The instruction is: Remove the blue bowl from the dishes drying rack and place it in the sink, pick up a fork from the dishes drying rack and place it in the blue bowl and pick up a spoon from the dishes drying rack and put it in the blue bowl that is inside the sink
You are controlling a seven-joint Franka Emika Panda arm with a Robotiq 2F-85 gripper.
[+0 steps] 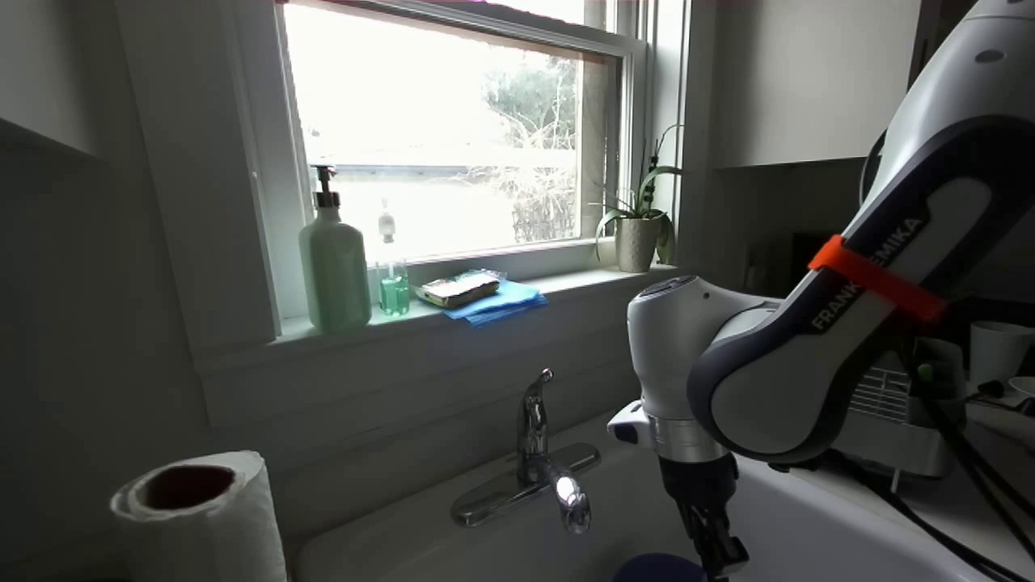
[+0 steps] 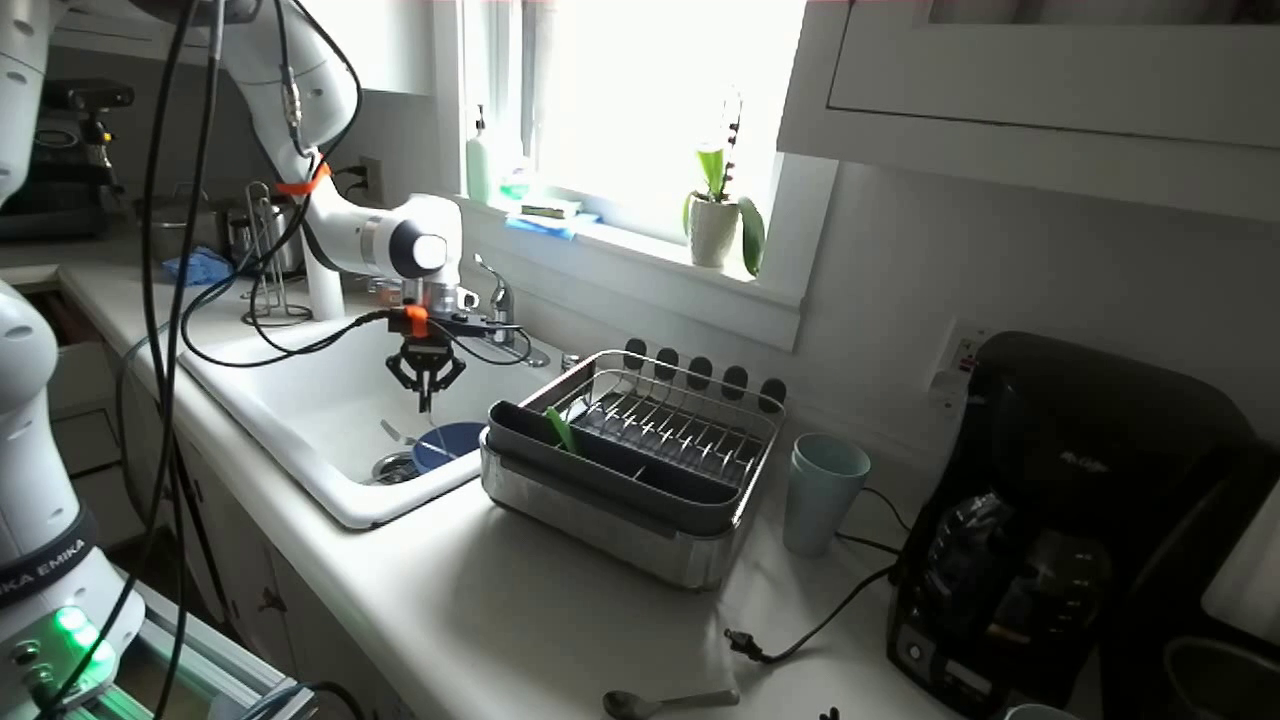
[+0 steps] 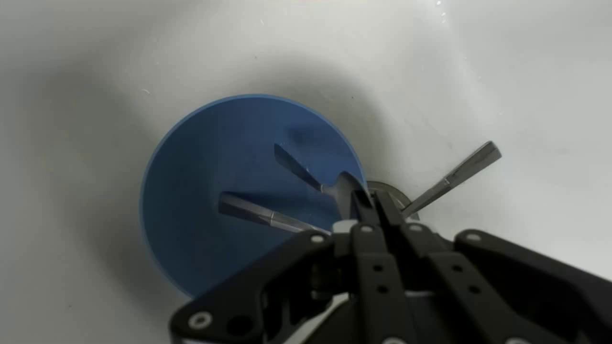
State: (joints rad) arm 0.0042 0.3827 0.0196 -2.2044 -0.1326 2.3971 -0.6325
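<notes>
The blue bowl (image 3: 191, 157) sits upright in the white sink (image 2: 300, 400); it shows also in both exterior views (image 2: 468, 437) (image 1: 659, 569). A spoon (image 3: 342, 188) hangs over the bowl, its head held between my fingers. Another utensil handle (image 3: 244, 210) lies in the bowl, its far end hidden under my gripper. A utensil (image 3: 452, 179) lies outside the bowl across the drain. My gripper (image 3: 375, 198) is over the bowl's rim, fingers nearly together with a narrow dark gap; they grip the spoon. The drying rack (image 2: 580, 530) stands beside the sink.
The chrome faucet (image 1: 534, 453) rises behind the sink near my arm. A dark caddy (image 2: 620, 475) with a green item (image 2: 560, 430) hangs on the rack's front. A spoon (image 2: 690, 700), cups (image 2: 825, 490) and a coffee maker (image 2: 1000, 570) are on the counter. Paper towels (image 1: 202, 517) stand opposite.
</notes>
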